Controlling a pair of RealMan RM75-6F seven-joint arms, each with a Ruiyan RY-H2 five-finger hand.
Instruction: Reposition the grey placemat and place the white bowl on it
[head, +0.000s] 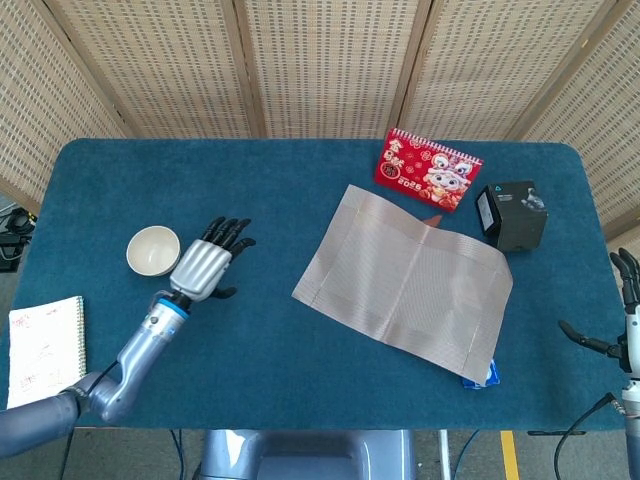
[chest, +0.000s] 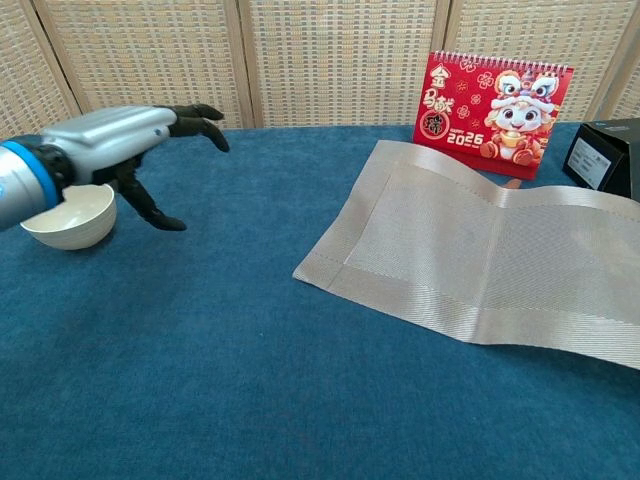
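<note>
- Nearest, at the table's left front corner: notebook (head: 45, 350), lying flat on the blue table (head: 250, 340)
- At the right front edge: right hand (head: 622, 320), fingers apart and empty, partly cut off by the frame, so apparently off the table
- Peeking from under the mat's near corner: something small and blue (head: 483, 376), too hidden to name
- Left hand (head: 204, 265) held above the cloth just right of the bowl, fingers spread wide, gripping nothing
- White bowl (head: 153, 250) upright on the left side, well apart from the mat
- Grey placemat (head: 405, 280) right of centre, lying askew, far edge riding up slightly
- Black box (head: 512, 214) just beyond the mat's right corner
- Farthest: red calendar (head: 427, 169), standing behind the mat
</note>
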